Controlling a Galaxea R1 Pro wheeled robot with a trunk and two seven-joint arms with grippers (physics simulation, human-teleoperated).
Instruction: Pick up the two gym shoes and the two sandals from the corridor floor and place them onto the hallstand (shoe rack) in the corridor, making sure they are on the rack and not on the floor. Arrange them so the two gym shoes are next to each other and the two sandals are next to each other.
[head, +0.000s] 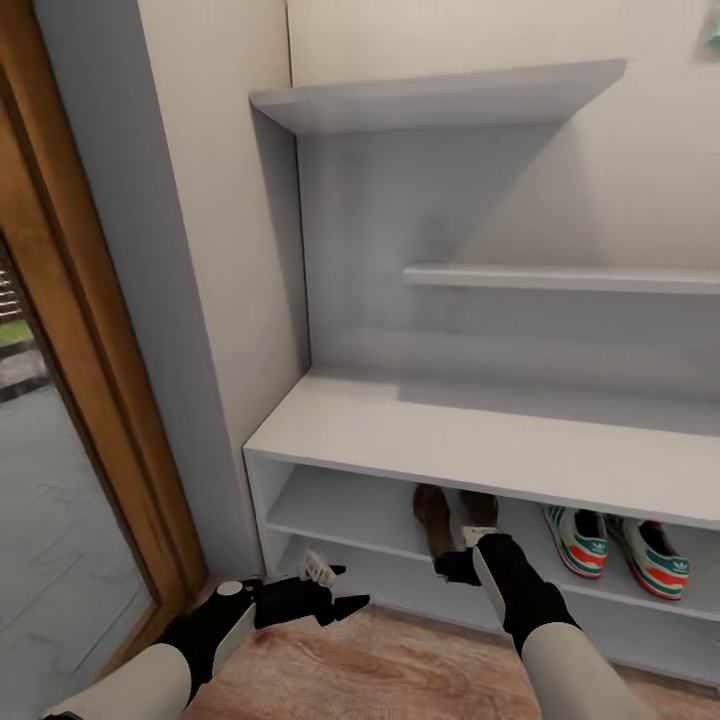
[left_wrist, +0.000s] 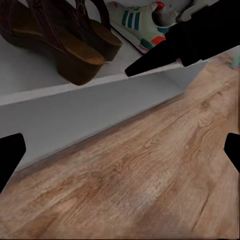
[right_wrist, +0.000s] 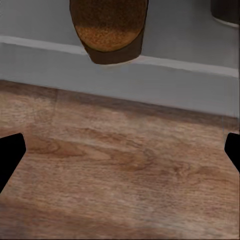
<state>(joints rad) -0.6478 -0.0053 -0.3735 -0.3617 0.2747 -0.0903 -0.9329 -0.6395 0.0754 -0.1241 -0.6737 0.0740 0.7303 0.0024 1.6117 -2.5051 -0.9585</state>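
The corridor floor (head: 380, 665) is light brown wood-grain plank, running up to the base of the hallstand (head: 480, 440), a long low light-grey unit set against a cream wall. Its flat top is bare, and stepped grey wall shelves (head: 440, 100) rise above it. To the left stands a wooden door frame (head: 95, 380) with a glass pane (head: 50, 540) beside it.

Both pairs sit on the upper of the two open shelf levels. The sandals (head: 452, 520) are dark brown with tan-brown footbeds, side by side near the middle of the shelf; in the right wrist view one rounded sandal end (right_wrist: 109, 30) overhangs the shelf's front edge slightly. The gym shoes (head: 615, 548) stand next to each other to the sandals' right, white with green side stripes and red-orange heels, heels facing outward. In the left wrist view the sandals (left_wrist: 60, 40) appear in front, with one gym shoe (left_wrist: 137, 25) beyond them.

The left pincer (head: 335, 590) hangs low over the floor in front of the lower shelf, its fingers spread and holding nothing. The right pincer (head: 455, 565) is just before the sandals at the shelf's edge, its fingers spread wide apart and holding nothing.
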